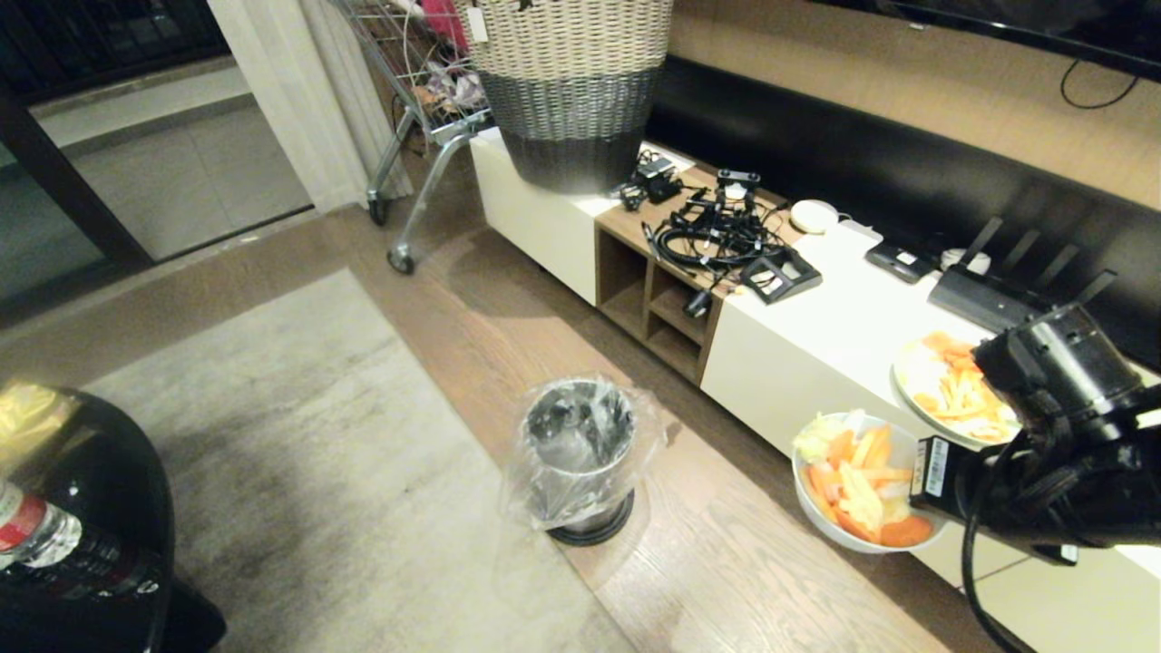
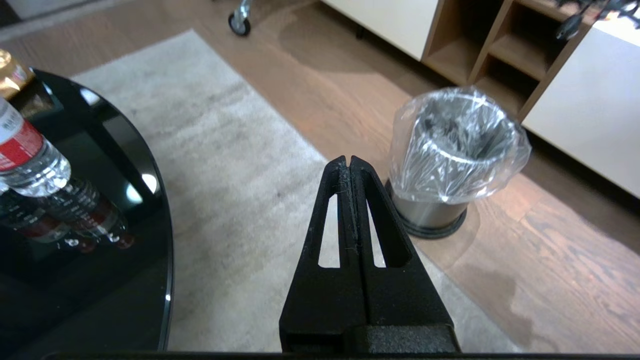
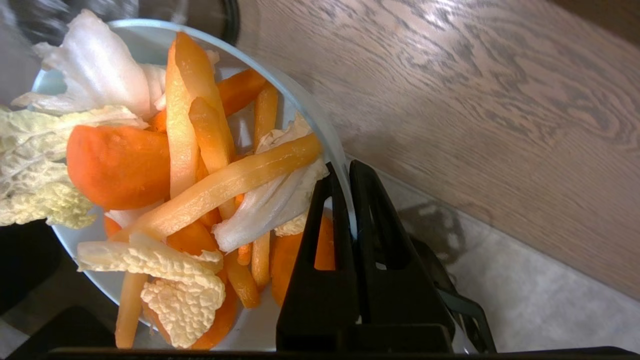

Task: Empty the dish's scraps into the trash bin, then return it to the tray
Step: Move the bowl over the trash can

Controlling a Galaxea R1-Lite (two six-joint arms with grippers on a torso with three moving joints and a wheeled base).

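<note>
right gripper (image 3: pixel 345 172): jaws pinched on the right rim of the dish (image 1: pixel 812 512), held in the air at right, off the cabinet edge | scraps (image 1: pixel 857 481): piled in dish | bin (image 1: pixel 580 458): on the floor, left of dish, well apart | left gripper (image 2: pixel 348 165): jaws pressed together, empty, over the rug near bin

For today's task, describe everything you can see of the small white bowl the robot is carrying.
The dish is a small, round, deep-sided white bowl that looks ceramic. It is heaped with scraps: orange carrot sticks and pale yellow-green leafy pieces. The right gripper is shut on its rim, one finger inside and one outside. The bowl is held roughly level in the air, above the wooden floor in front of the white cabinet, to one side of the trash bin, not over it. Nothing has been tipped out.
</note>
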